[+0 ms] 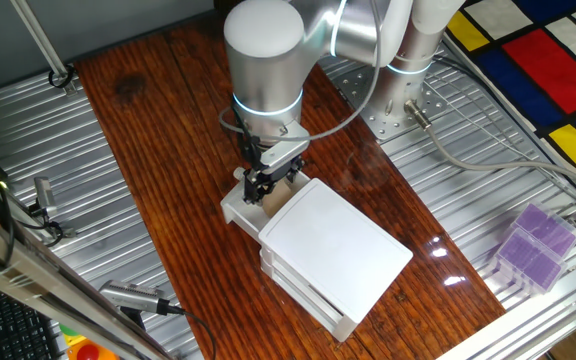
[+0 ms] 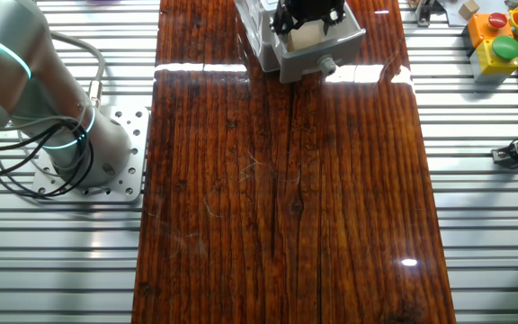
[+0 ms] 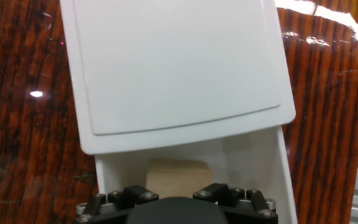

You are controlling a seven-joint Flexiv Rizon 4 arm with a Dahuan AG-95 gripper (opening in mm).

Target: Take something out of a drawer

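Observation:
The white stacked box [image 1: 333,240] has its top drawer [image 1: 240,210] pulled out, knob [image 2: 327,65] facing the table's middle. The tan block [image 3: 178,177] lies in the open drawer; it also shows in one fixed view [image 1: 274,201] and in the other fixed view [image 2: 306,36]. My gripper [image 1: 268,185] reaches down into the drawer, and its fingers stand apart on either side of the block [image 2: 308,22]. In the hand view the hand's black body hides the fingertips. I cannot tell whether the fingers touch the block.
The box lid [image 3: 179,68] covers the rear of the drawer. The arm's base [image 2: 79,153] is bolted beside the wooden board [image 2: 277,198]. A purple box [image 1: 533,245] sits on the metal surface. Coloured toys [image 2: 502,36] lie at one corner.

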